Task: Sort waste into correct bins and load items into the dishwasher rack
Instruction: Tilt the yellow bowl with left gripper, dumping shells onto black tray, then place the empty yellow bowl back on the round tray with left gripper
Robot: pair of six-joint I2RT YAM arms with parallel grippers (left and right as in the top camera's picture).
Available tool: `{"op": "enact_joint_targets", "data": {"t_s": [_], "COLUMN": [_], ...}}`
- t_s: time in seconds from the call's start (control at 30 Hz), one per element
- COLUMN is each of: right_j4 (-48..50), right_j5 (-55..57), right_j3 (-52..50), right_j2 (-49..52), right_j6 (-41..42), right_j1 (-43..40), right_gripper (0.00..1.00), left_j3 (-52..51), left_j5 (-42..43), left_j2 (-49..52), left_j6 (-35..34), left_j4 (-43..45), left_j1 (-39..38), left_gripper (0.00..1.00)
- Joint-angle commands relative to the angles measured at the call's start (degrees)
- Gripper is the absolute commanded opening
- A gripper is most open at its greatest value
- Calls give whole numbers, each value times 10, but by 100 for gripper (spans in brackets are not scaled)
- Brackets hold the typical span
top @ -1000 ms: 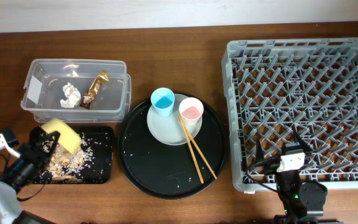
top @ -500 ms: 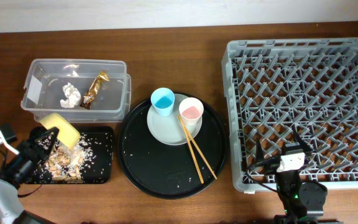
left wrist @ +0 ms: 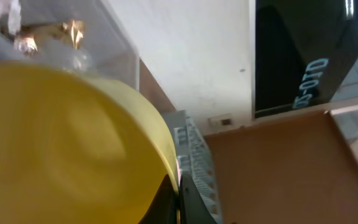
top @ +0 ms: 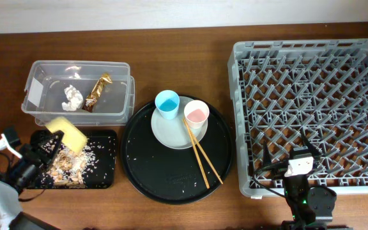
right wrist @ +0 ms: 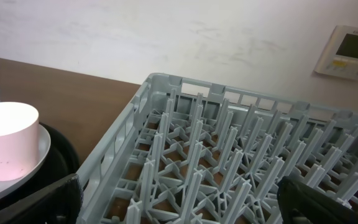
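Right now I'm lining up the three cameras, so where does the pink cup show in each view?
Overhead: the pink cup stands on the plate near the centre, left of the dishwasher rack.
Right wrist: the pink cup is at the left edge, with the dishwasher rack to its right.
Left wrist: not in it; the yellow bowl fills the view.
Shared landmark: the dishwasher rack's left wall, in the overhead and right wrist views.

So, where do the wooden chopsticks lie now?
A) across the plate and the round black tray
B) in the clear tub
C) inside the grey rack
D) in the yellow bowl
A: the chopsticks reach from the plate, beside the pink cup, down onto the round black tray.
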Motion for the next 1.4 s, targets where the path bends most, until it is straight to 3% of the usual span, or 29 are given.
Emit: {"op": "enact_joint_targets", "data": {"t_s": [0.0, 0.17, 0.33, 0.63, 0.7, 0.8, 1.13, 1.37], "right_j4": [-3, -3, -3, -3, -3, -3, -3, -3], "right_j5": [-4, -4, -4, -4, -4, -4, -4, -4], "right_j3": [-3, -3, -3, -3, -3, -3, -3, -3], "right_j2": [-3, -3, -3, -3, -3, -3, -3, -3], "right_j6": [-2, -2, -2, -2, -2, -2, -2, -2], "right_j1": [-4, -4, -4, -4, -4, -4, -4, -4], "right_gripper": [98, 98, 98, 98, 98, 98, 98, 98], "left_j3": [1, 1, 26, 35, 35, 35, 36, 35], "left_j5": [-93, -135, -270, -567, -681, -788, -781, -782], "left_j2": [6, 5, -1, -14, -14, -14, -20, -21], "left_j6": [-17, -17, -61, -214, -280, -322, -327, -381], "left_j4": [-10, -13, -8, 32, 41, 39, 39, 22], "left_j1": [-12, -78, -212, -567, -667, -724, -834, -933], "left_gripper": [0, 0, 1, 0, 0, 0, 0, 0]}}
